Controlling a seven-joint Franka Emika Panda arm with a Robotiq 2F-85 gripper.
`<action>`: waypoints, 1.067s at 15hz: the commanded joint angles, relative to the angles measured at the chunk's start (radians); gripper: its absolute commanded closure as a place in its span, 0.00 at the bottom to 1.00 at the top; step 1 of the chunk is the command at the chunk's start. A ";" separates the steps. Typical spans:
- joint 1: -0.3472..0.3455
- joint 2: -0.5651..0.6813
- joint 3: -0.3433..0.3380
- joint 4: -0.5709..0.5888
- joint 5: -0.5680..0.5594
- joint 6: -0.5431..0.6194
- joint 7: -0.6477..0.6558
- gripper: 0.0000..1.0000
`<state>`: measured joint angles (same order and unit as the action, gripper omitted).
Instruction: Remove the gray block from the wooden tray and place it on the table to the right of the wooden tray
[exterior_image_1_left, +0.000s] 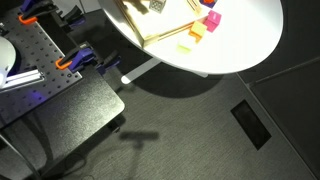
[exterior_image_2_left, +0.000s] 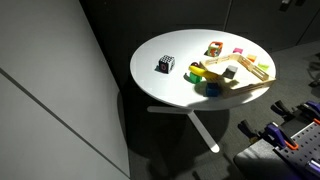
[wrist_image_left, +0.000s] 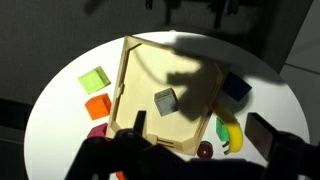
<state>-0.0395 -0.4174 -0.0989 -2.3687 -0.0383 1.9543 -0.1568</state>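
on the one wooden tray (wrist_image_left: 140, 70) lies one gray block (wrist_image_left: 165, 102), gripper (wrist_image_left: 200, 130) spread wide, empty.

Nothing there could be read from where I stood. The gray block (wrist_image_left: 165, 101), the wooden tray (wrist_image_left: 145, 70) and the table (exterior_image_2_left: 155, 90) showed no lettering, label or number that I could make out. A small cube (exterior_image_2_left: 166, 65) on the table bore a black-and-white pattern, but it was too small to tell whether it was a sign of any kind.
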 joint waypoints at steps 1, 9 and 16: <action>0.007 0.121 0.026 0.067 0.003 0.035 0.040 0.00; 0.011 0.292 0.025 0.127 -0.003 0.107 -0.097 0.00; 0.007 0.308 0.032 0.106 -0.001 0.123 -0.113 0.00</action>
<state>-0.0292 -0.1099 -0.0703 -2.2640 -0.0399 2.0798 -0.2697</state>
